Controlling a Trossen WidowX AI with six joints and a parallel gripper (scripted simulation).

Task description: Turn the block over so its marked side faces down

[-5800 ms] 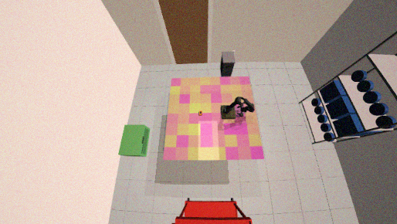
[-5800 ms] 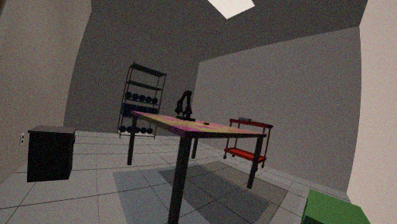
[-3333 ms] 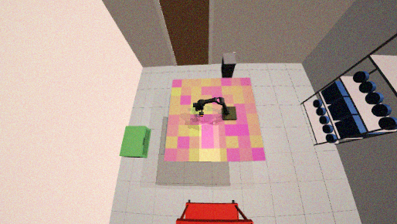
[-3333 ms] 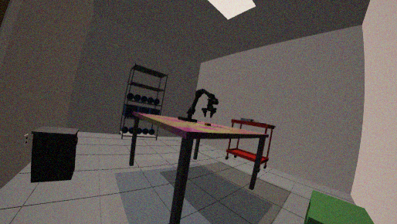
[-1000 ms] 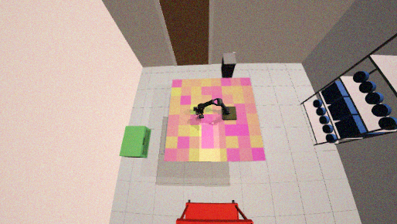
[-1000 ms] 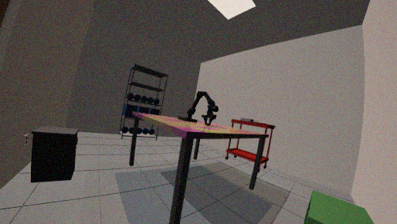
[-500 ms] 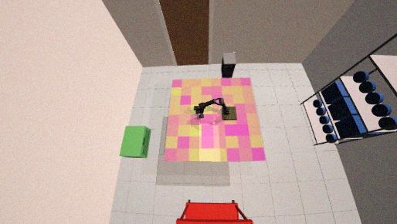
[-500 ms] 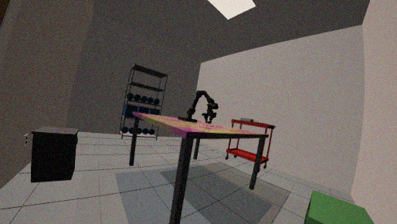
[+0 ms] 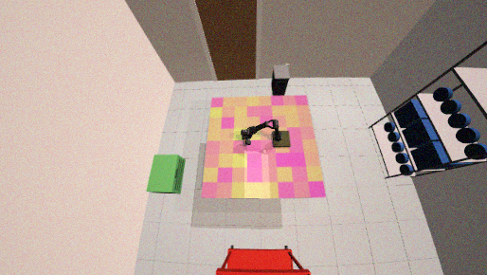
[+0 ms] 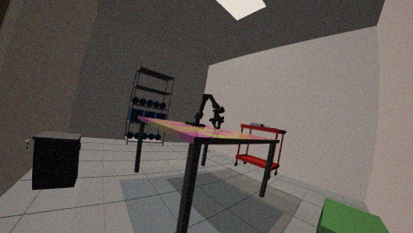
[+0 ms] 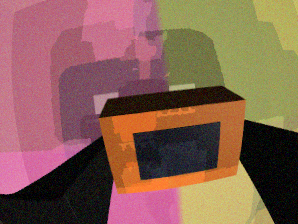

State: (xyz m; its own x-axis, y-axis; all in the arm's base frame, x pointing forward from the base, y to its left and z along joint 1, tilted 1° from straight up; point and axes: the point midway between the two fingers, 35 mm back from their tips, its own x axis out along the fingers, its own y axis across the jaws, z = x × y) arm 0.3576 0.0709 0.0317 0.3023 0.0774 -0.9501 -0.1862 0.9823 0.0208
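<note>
Orange block [image 11: 126, 177]: clamped between the two black fingers, one on each side; dark rectangle [image 11: 176, 151] on the face toward the wrist camera, darker narrow side along its upper edge in that view.
Block location: in the gripper, over the table; too small to pick out in top and exterior views. Whether it touches the tabletop: cannot tell.
Gripper [image 9: 246, 142] [image 10: 217, 126] [image 11: 172, 135]: closed on block, pointing down in exterior view.
Arm [image 9: 260, 128] [image 10: 208, 96]: black, bent in an arch, base on dark plate [image 9: 285, 142].
Table [image 9: 237, 186] [image 10: 193, 137]: pink, orange and yellow patchwork top, dark legs.
Under block, wrist view: pink on one side, yellow-green on other, shadows across both.
Red cart [image 9: 260, 260] [image 10: 257, 161]: apart from table.
Green box [image 9: 164, 174] [image 10: 350, 218]: on floor, beside table, apart.
Shelf rack [image 9: 380, 120] [image 10: 154, 73]: black frame, blue and dark items.
Black cabinet [image 9: 279, 85] [image 10: 55, 162]: on floor, near table edge in top view.
</note>
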